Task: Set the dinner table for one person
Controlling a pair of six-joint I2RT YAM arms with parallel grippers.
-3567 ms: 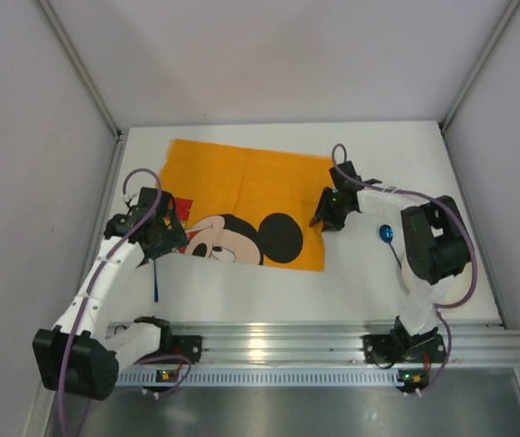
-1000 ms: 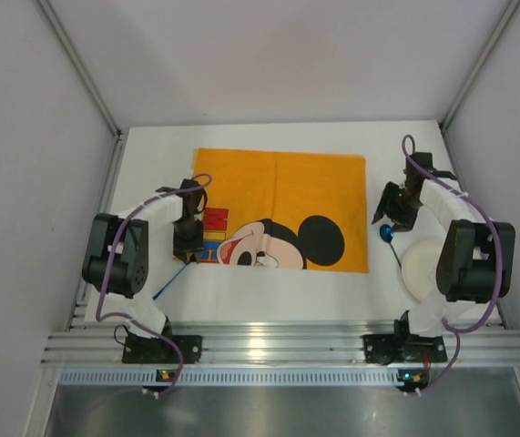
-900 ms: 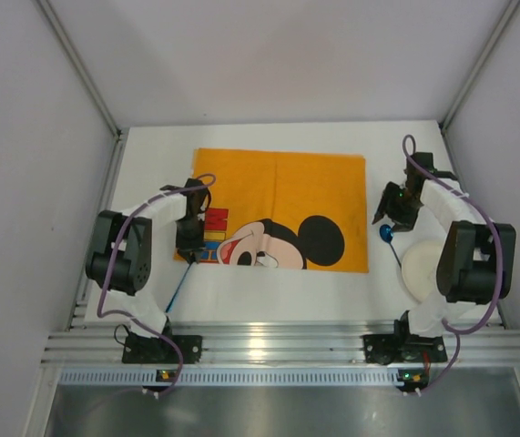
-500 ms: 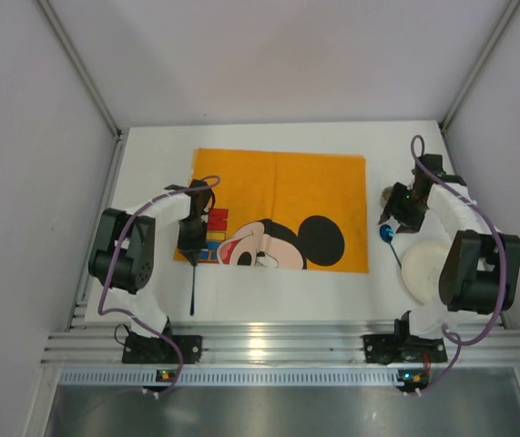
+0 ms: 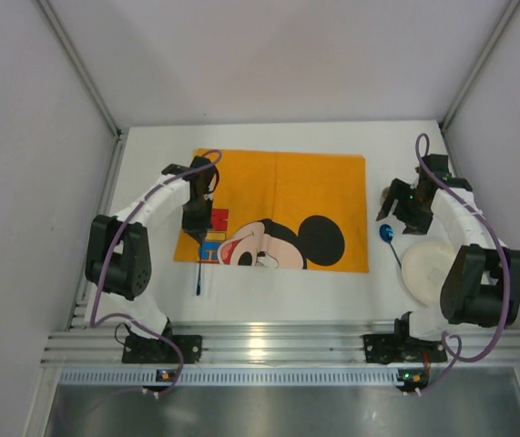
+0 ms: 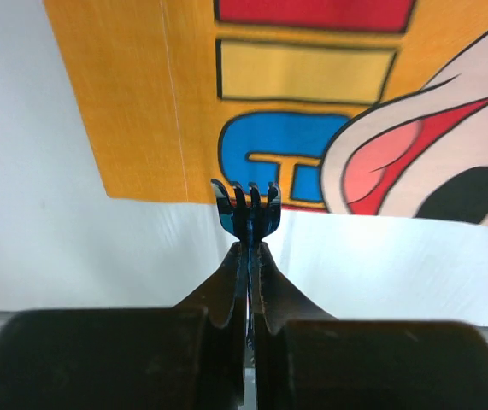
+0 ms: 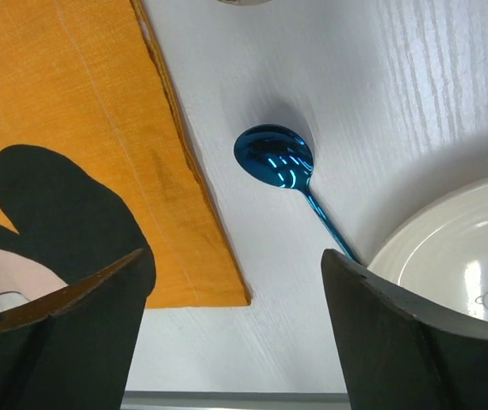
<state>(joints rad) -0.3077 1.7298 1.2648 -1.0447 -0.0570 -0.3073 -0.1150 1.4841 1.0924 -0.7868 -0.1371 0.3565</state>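
Because its jaws are pressed together on the neck of a blue fork [image 6: 248,205], the left gripper [image 6: 249,249] holds it with the tines over the near left corner of the orange mat [image 6: 141,102] — probably to lay it beside the plate's eventual spot. The right gripper [image 7: 233,256] hangs spread and empty above the blue spoon [image 7: 273,158], which lies between the mat and the white plate [image 7: 449,273] — seemingly its next pick. Mat, spoon and plate lie on the dinner table [image 5: 150,155], which spans the whole workspace.
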